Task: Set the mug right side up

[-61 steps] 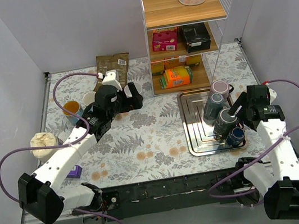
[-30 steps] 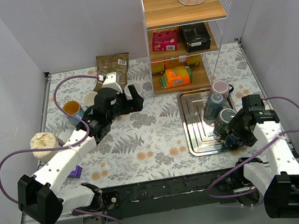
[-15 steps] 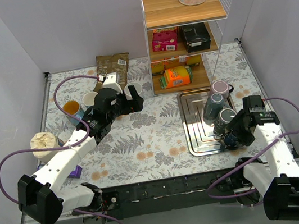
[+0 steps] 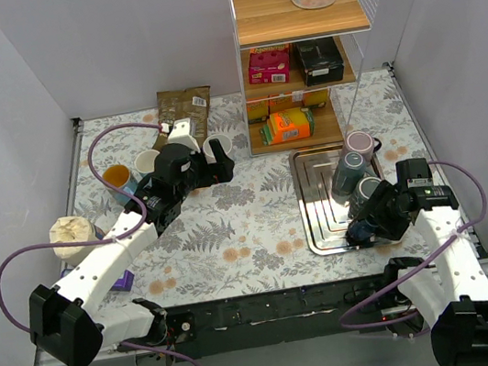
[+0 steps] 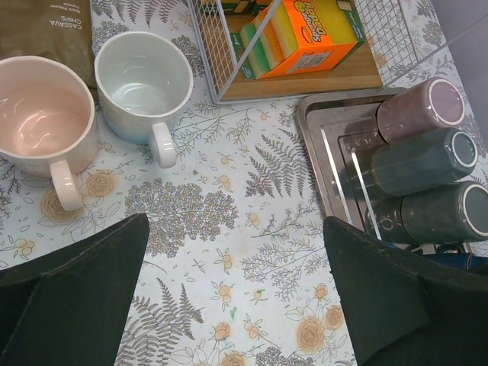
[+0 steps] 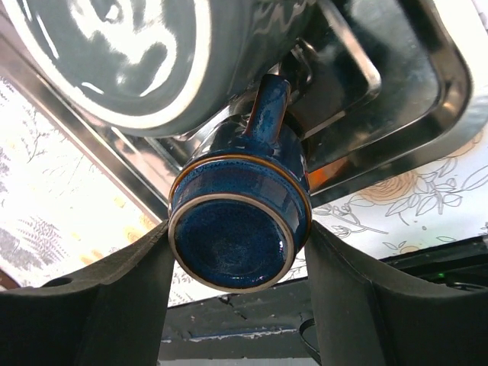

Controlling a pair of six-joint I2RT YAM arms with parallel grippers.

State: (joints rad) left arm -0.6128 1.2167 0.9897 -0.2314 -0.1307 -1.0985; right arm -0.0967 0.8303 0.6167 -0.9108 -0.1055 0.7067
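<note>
Right hand [image 6: 239, 229] is clamped on the blue mug [image 6: 232, 252], with the fingers [image 6: 114, 297] pressed on both sides of its body. The mug's base faces the wrist camera. Its handle points away, toward a grey mug [image 6: 114, 53] standing upside down just behind. From above, the blue mug [image 4: 364, 233] is at the near right corner of the metal tray [image 4: 318, 227], mostly hidden by the right hand [image 4: 369, 226]. Can't tell whether it touches the tray.

Left hand [image 5: 234, 221] is spread wide and grips nothing, over the floral tabletop [image 5: 229, 198] left of the tray. Two white mugs [image 5: 145, 80] stand upright just beyond it, near the wire rack [image 4: 302, 53]. From above, the left hand [image 4: 214, 171] is well apart from the blue mug.
</note>
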